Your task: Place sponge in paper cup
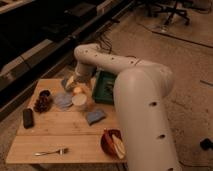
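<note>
Where the white arm (135,85) curves down over the worktop (60,135), the tool (75,86) hangs low above the far part of the surface; whether it is apart or together cannot be told. Just in front of the tool, towards the camera, stands the paper cup (79,101), mouth upward. The sponge (95,116) lies flat on the worktop farther out, past the cup from the tool and apart from both. A pale round disc (62,100) lies beside the cup.
</note>
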`<state>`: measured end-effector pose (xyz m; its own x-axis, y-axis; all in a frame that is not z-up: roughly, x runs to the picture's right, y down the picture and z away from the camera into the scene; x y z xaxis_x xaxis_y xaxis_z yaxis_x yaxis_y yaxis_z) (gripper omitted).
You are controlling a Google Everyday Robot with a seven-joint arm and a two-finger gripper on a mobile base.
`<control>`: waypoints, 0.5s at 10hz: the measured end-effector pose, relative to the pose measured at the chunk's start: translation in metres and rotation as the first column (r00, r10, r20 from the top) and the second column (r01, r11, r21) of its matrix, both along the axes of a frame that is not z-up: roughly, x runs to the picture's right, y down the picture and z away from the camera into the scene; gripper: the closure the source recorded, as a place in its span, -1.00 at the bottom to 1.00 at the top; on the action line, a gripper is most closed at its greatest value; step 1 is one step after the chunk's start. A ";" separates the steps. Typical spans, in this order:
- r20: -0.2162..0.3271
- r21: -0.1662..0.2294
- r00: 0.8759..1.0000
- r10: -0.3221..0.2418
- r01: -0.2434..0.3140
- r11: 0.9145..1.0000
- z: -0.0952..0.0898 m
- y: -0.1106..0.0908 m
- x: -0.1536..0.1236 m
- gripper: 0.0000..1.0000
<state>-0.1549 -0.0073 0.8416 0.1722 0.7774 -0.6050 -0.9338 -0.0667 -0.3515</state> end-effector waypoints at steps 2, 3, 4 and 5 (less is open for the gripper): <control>-0.009 -0.003 1.000 0.006 -0.006 1.000 -0.002 -0.001 0.001 -0.60; -0.028 -0.013 0.999 0.028 -0.028 1.000 -0.007 -0.004 0.000 -0.60; -0.050 -0.025 0.997 0.057 -0.058 0.998 -0.017 -0.008 0.001 -0.60; -0.080 -0.034 0.994 0.079 -0.081 0.996 -0.030 -0.012 0.004 -0.60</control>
